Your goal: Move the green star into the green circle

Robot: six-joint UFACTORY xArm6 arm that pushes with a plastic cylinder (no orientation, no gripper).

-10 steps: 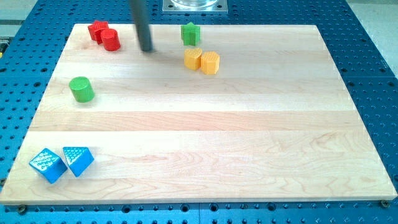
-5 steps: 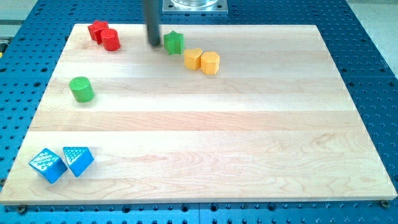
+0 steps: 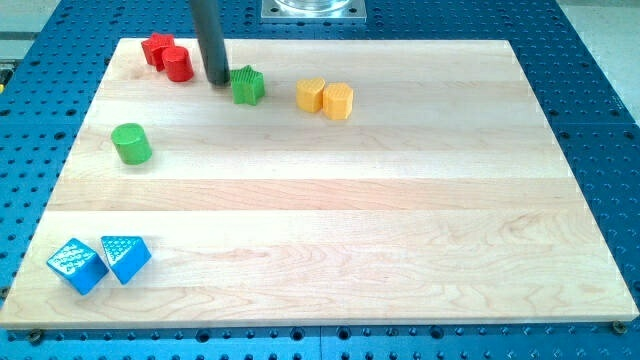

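Note:
The green star lies near the view's top, left of centre, on the wooden board. The green circle, a short cylinder, stands lower at the view's left. My tip is just left of the green star, between it and the red blocks, close to the star's left side; contact cannot be told.
Two red blocks sit at the view's top left. Two yellow-orange blocks lie right of the star. Two blue blocks sit at the view's bottom left. The board rests on a blue perforated table.
The green star has moved left and down from near the board's top edge. My tip went right, then back left, staying left of the star.

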